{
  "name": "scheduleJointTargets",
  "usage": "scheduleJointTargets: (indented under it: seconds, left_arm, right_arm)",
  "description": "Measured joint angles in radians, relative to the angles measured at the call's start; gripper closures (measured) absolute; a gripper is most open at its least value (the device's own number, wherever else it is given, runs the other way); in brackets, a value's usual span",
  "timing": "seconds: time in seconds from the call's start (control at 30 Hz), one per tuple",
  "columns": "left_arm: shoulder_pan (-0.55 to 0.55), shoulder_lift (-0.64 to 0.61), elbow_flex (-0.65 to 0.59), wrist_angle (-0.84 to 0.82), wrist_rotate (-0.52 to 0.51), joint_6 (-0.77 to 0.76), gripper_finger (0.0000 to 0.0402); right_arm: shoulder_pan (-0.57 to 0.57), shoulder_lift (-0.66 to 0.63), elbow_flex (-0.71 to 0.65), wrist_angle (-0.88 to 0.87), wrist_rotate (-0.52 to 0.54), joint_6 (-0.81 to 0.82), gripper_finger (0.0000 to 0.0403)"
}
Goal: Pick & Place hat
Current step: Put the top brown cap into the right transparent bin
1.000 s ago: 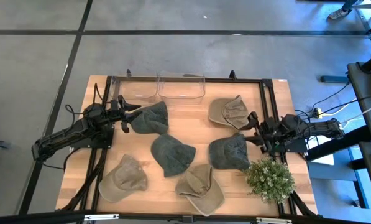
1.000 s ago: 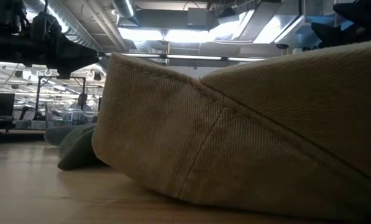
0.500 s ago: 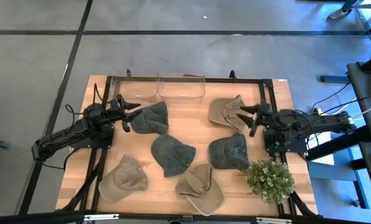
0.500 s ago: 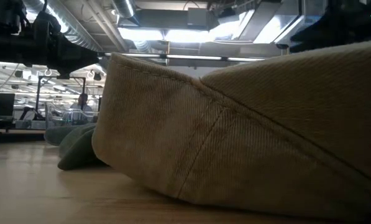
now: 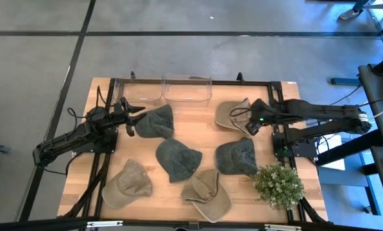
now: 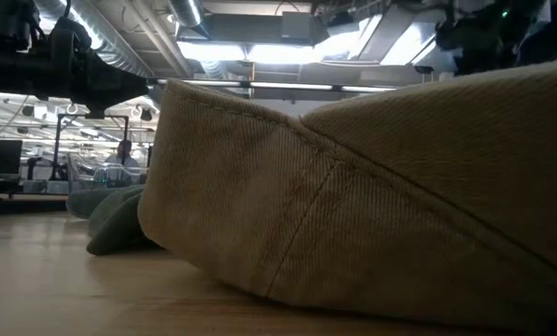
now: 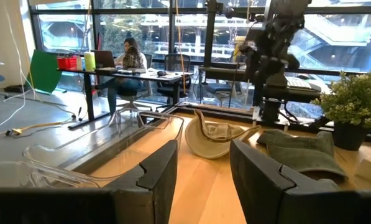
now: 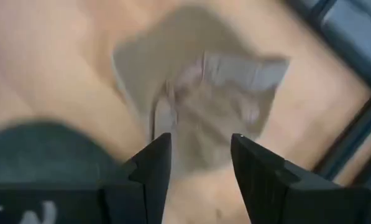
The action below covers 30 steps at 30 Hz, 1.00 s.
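A: From above, where does the right gripper (image 5: 246,120) sit?

B: Over the tan hat (image 5: 233,114) at the table's back right, at the hat's edge nearest the right arm. That arm reaches in from the right, so the hat lies straight ahead of the claw. The left gripper (image 5: 131,113) waits just beside the grey hat (image 5: 156,121) at the back left, well apart from the tan one. The right arm is plainly the nearer.

A: And the clear bin (image 5: 187,89)?

B: At the back edge, between the two arms, near the tan hat.

A: Does the low view help?

B: Little. Another tan hat (image 6: 371,187) fills it, close to the lens; only dark arm parts show at the top.

A: Left wrist view?

B: Its fingers (image 7: 155,168) stand apart with nothing between them. Beyond them the upturned tan hat (image 7: 214,132) lies across the table, the right arm (image 7: 269,46) above it.

A: Right wrist view?

B: The fingers (image 8: 153,163) are spread and empty, looking down on the tan hat (image 8: 201,99); it lies directly ahead, centred on the gap. The picture is blurred, so I cannot tell which way its brim runs. I judge a straight descent would close on it.
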Motion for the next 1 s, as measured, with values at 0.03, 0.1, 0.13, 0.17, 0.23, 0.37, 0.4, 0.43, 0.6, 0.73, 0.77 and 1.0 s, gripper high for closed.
scheduleJointTargets:
  seconds: [0.03,0.1,0.13,0.17,0.23,0.37,0.4,0.43,0.6,0.73,0.77,1.0]
  left_arm:
    - [0.0,0.0,0.0,0.0,0.0,0.0,0.0258]
    - [0.0,0.0,0.0,0.0,0.0,0.0,0.0258]
    - [0.0,0.0,0.0,-0.001,0.0,0.0,0.0258]
    - [0.0,0.0,0.0,-0.002,0.0,0.0,0.0258]
    - [0.0,0.0,0.0,-0.003,0.0,0.003,0.0258]
    - [0.0,0.0,0.0,-0.003,0.0,0.029,0.0258]
    - [0.0,0.0,0.0,-0.004,-0.001,0.033,0.0258]
    - [0.0,0.0,0.0,-0.005,-0.001,0.034,0.0258]
    - [0.0,0.0,0.0,-0.006,-0.001,0.034,0.0258]
    - [0.0,0.0,0.0,-0.006,-0.001,0.034,0.0258]
    - [0.0,0.0,0.0,-0.006,-0.001,0.034,0.0258]
    - [0.0,0.0,0.0,-0.006,-0.002,0.035,0.0258]
  right_arm:
    - [-0.012,0.026,-0.001,-0.013,-0.036,-0.016,0.0235]
    - [-0.038,0.076,-0.015,-0.024,-0.116,-0.047,0.0235]
    - [-0.052,0.098,-0.023,-0.037,-0.154,-0.05,0.0235]
    - [-0.067,0.12,-0.032,-0.05,-0.18,-0.05,0.0235]
    - [-0.088,0.152,-0.057,-0.06,-0.188,-0.079,0.0235]
    - [-0.124,0.189,-0.117,-0.042,-0.189,-0.169,0.0235]
    - [-0.134,0.195,-0.131,-0.031,-0.19,-0.193,0.0235]
    - [-0.143,0.201,-0.145,-0.025,-0.19,-0.223,0.0235]
    - [-0.156,0.242,-0.186,0.008,-0.199,-0.395,0.0235]
    - [-0.158,0.276,-0.184,0.01,-0.215,-0.395,0.0235]
    - [-0.158,0.285,-0.184,0.019,-0.218,-0.387,0.0235]
    - [-0.158,0.352,-0.16,0.085,-0.266,-0.402,0.0235]
